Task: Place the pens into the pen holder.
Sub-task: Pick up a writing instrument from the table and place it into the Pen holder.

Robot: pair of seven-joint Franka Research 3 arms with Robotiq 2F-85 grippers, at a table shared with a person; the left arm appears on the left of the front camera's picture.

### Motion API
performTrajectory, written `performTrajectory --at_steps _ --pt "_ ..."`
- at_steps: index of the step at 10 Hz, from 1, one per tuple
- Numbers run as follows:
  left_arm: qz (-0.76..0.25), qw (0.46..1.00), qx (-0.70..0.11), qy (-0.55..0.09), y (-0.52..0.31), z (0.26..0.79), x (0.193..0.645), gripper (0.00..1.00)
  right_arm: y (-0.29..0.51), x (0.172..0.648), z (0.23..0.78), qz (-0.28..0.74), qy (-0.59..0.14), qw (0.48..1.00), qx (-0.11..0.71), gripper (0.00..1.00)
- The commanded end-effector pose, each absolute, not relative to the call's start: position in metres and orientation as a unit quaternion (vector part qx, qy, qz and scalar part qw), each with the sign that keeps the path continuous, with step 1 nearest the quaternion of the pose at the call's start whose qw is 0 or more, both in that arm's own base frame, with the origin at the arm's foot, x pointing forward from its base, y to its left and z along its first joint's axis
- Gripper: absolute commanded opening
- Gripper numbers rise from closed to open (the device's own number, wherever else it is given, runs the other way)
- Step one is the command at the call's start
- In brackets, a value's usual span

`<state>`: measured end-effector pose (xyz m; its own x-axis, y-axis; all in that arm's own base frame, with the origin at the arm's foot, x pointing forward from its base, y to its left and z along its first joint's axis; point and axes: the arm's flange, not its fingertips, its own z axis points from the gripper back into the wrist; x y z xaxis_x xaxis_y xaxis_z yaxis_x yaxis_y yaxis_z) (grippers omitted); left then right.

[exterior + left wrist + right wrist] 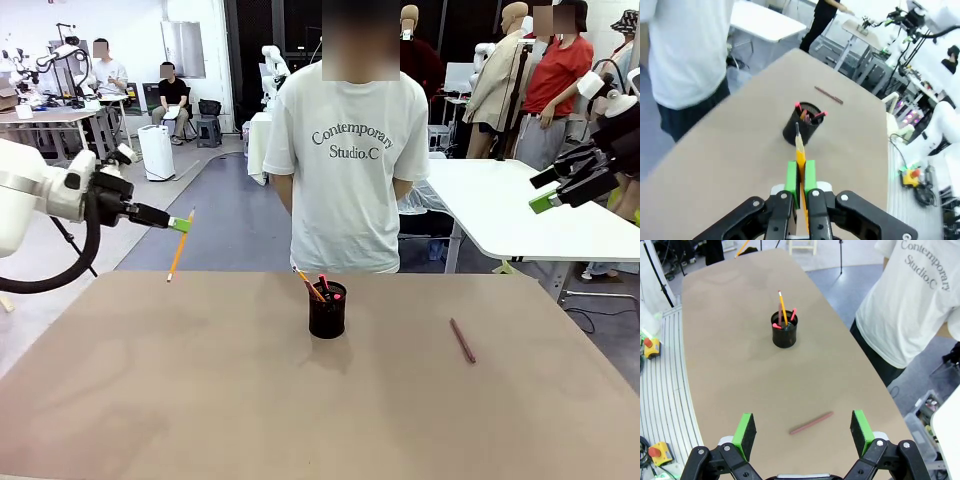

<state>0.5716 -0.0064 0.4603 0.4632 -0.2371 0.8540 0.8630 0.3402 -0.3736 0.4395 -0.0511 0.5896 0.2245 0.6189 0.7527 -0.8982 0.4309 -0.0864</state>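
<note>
Front view: the pen holder [327, 312] stands near the middle of the table [150, 400], with pink-ended pens [331, 289] and a yellow pencil [306, 282] sticking out, perhaps four in all, though the count is hard to make. Up and left of the holder, the left gripper [180, 224] has its jaws closed on a yellow-orange pencil [177, 255], which hangs tilted. A dark reddish-brown pen [462, 341] lies flat on the table, well right of the holder. Farther right and raised, the right gripper [545, 202] has its jaws spread wide, holding nothing. A person [345, 170] stands behind the holder.
</note>
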Motion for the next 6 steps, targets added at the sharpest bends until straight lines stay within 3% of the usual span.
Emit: performTrajectory --at_steps 1,2,6 --pt "-0.406 0.729 -0.413 -0.364 -0.018 0.455 0.550 0.00 -0.050 0.440 0.591 0.500 -0.379 0.755 0.191 1.00" --pt "-0.374 0.736 -0.436 -0.359 -0.006 0.460 0.572 0.00 -0.050 0.440 0.591 0.500 -0.379 0.755 0.191 1.00" --pt "-0.374 0.736 -0.436 -0.359 -0.006 0.460 0.572 0.00 -0.050 0.440 0.591 0.500 -0.379 0.755 0.191 1.00"
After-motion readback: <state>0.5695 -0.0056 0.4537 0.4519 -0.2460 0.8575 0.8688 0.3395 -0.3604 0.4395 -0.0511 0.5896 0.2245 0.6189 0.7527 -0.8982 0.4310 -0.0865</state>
